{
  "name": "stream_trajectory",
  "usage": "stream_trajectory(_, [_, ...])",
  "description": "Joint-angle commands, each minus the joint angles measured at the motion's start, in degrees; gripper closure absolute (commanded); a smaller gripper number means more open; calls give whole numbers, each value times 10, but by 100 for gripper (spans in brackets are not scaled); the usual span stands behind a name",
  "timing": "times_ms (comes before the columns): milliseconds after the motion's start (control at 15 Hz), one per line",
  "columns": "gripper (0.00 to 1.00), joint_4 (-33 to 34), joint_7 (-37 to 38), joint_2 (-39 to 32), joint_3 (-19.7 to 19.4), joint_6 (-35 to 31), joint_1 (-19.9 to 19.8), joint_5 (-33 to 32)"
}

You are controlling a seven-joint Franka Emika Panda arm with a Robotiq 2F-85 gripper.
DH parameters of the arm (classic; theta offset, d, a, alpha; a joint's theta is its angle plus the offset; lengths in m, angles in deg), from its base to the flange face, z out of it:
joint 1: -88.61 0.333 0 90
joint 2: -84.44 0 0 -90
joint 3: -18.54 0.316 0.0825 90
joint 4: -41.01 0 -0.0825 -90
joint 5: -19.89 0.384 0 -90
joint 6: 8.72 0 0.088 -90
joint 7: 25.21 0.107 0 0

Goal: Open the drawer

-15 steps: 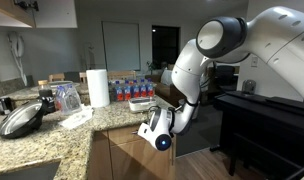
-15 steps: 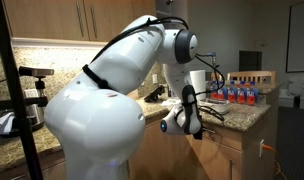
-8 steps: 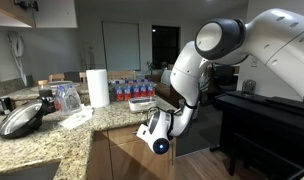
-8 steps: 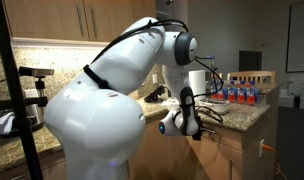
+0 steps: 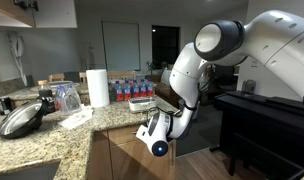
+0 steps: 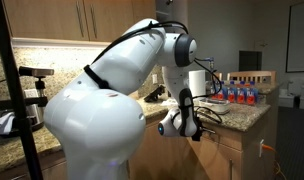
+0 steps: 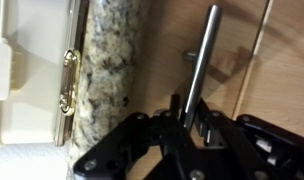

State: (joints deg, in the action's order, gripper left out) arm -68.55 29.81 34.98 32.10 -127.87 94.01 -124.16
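Hand [image 7: 188, 118] still; light-wood drawer [image 7: 168, 40], silver bar handle [image 7: 203, 60]

Both exterior views showed you the arm [image 5: 207, 45] in front of the drawer. The wrist view sat close, handle [image 7: 202, 60] toward 12 o'clock.

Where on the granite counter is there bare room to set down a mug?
The nearest stretch of counter, bordered by the dark pan and white paper, is bare. Farther back it is crowded: paper towel roll, bottles.
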Motion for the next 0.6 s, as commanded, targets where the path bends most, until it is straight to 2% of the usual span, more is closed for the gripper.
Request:
stream_trajectory(0, [89, -30, -1, -22, 21, -6, 19, 7])
stream_trajectory(533, [89, -41, 11, -25, 24, 8, 19, -1])
